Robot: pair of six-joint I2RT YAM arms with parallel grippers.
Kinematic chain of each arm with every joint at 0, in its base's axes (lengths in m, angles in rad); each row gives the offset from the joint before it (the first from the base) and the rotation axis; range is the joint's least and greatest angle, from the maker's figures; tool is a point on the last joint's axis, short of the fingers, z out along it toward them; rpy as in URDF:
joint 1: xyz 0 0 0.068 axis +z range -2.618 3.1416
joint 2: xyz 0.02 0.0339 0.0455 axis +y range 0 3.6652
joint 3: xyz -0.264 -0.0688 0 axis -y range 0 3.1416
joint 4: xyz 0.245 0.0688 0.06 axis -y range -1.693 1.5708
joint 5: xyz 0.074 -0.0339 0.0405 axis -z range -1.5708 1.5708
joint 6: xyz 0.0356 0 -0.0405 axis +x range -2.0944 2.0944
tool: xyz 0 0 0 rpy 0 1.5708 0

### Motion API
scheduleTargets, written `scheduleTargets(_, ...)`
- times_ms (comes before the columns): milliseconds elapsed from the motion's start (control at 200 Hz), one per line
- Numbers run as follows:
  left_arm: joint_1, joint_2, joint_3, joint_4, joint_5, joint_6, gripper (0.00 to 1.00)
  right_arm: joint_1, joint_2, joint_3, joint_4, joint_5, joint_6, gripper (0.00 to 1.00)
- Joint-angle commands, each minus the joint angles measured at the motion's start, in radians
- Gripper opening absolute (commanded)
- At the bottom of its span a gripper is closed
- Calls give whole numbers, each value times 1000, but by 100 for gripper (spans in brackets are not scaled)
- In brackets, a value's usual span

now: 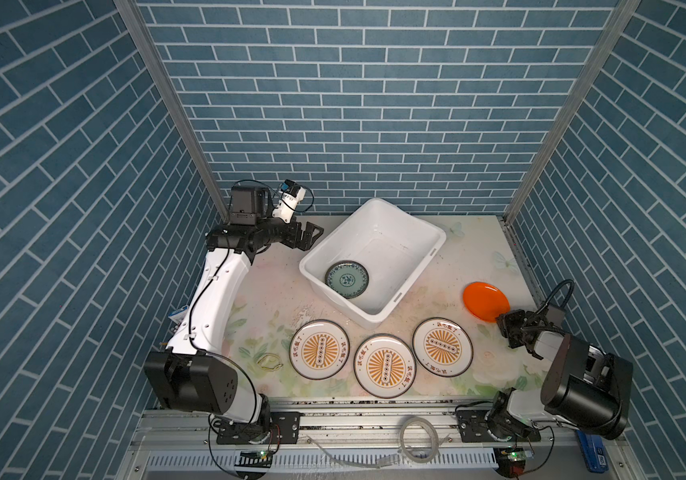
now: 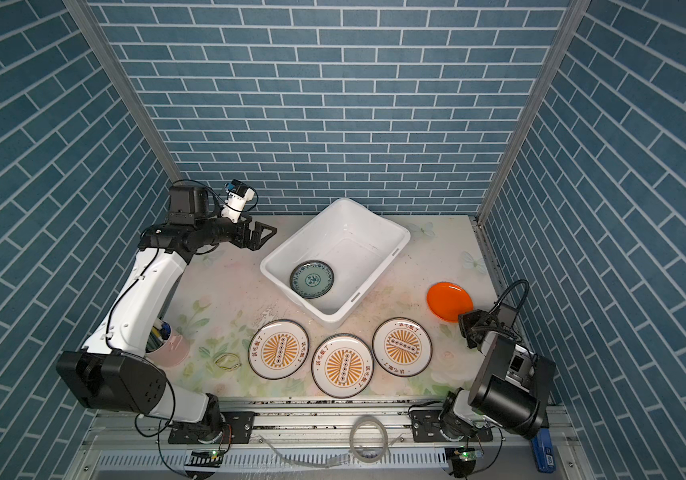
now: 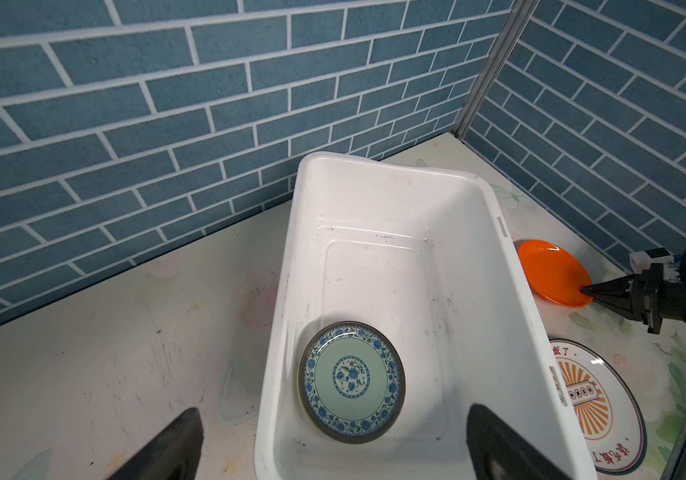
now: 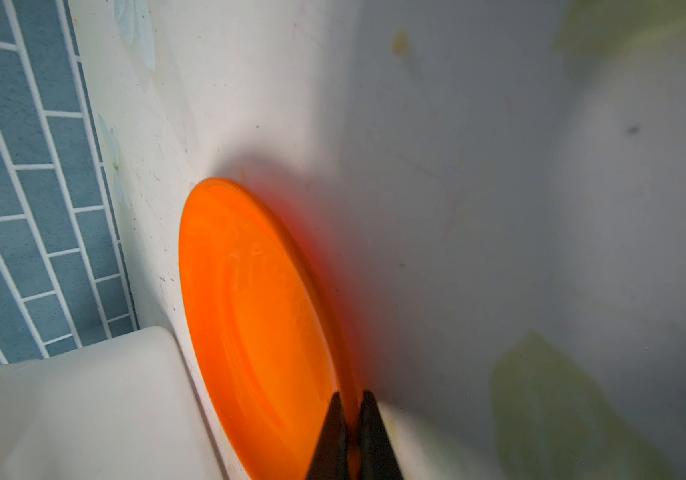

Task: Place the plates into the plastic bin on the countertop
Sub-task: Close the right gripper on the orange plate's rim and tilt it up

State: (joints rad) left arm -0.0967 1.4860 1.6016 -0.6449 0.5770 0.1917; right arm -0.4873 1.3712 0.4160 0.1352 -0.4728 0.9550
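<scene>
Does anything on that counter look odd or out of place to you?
Mostly tidy. A loose rubber band lies beside the three big plates, unrelated to the dishes. The white bin sits askew to the wall, and the counter is scuffed. The orange plate is tilted, pinched at its rim by the right fingers.

From my station I see a booth closed in on three sides by walls (image 1: 333, 104) papered in blue-grey brick with pale mortar lines. Two aluminium corner posts (image 1: 175, 112) run up where the back wall meets the side walls. Along the near edge lies a grey metal rail frame (image 1: 354, 419) with a slotted cable duct (image 1: 333, 461) below it, and a loop of clear tubing (image 1: 418, 440) rests on it. The light is even and comes from above, throwing soft shadows.
</scene>
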Motion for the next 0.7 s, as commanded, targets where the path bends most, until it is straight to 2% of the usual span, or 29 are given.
scheduleTargets(0, -2, 8, 34, 4, -1, -1, 100, -3, -40, 40, -28, 4, 46, 0)
scheduleTargets(400, -3, 23, 44, 10, -1, -4, 99, -1, -90, 132, -110, -17, 44, 0)
scheduleTargets(695, -2, 46, 62, 9, -2, -8, 100, 0, -147, 208, -239, -7, -26, 0)
